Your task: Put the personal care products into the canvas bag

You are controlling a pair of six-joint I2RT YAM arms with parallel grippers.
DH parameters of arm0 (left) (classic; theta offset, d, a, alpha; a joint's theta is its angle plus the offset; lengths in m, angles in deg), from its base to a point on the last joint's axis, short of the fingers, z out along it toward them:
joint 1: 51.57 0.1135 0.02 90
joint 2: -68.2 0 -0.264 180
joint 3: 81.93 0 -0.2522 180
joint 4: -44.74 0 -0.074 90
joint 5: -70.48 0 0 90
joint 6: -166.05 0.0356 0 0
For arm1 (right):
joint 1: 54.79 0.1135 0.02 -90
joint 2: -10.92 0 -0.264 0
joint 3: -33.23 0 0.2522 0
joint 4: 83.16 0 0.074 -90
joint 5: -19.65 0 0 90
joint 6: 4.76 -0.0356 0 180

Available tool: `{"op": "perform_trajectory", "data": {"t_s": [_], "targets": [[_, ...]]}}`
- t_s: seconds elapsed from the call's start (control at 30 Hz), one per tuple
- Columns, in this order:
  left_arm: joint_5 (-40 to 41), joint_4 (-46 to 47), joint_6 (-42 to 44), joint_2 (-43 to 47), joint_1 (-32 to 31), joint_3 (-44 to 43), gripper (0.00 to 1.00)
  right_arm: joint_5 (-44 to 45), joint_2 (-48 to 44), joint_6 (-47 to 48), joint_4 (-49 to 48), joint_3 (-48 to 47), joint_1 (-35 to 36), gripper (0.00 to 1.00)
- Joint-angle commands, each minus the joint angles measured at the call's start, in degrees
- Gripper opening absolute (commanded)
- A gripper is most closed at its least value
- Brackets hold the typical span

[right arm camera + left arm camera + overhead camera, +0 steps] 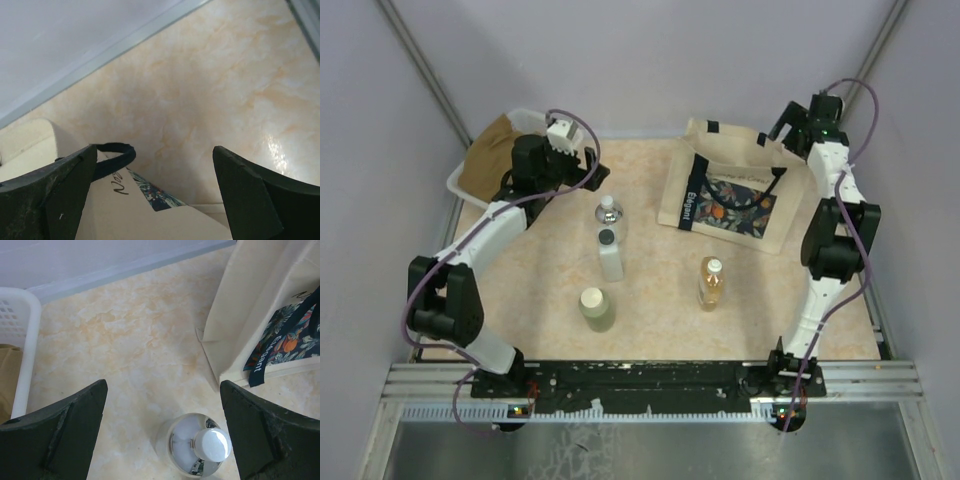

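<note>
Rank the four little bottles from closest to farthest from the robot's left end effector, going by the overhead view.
1. Clear bottle with white cap: just beside the left end effector, on the side toward the arm bases.
2. White bottle with black cap: next in line toward the bases.
3. Pale green bottle: nearer the bases again.
4. Amber bottle: off on the right side.

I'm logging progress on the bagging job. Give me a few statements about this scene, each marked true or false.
1. The clear bottle, white bottle, green bottle and amber bottle all sit on the table, outside the canvas bag. True.
2. The left gripper is shut on the clear bottle. False: its fingers are open and the bottle sits ungripped below them.
3. The right gripper is open, close to the bag. True.
4. The amber bottle is the leftmost of the four. False: it is the rightmost.
</note>
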Motion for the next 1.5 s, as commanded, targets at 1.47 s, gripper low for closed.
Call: {"op": "perform_trajectory", "data": {"t_s": [1.47], "targets": [[-4.90,2.34,-3.35,9.28,-0.27,1.28,1.00,30.20,-18.55,13.74,-1.49,9.03,21.42,0.99]]}}
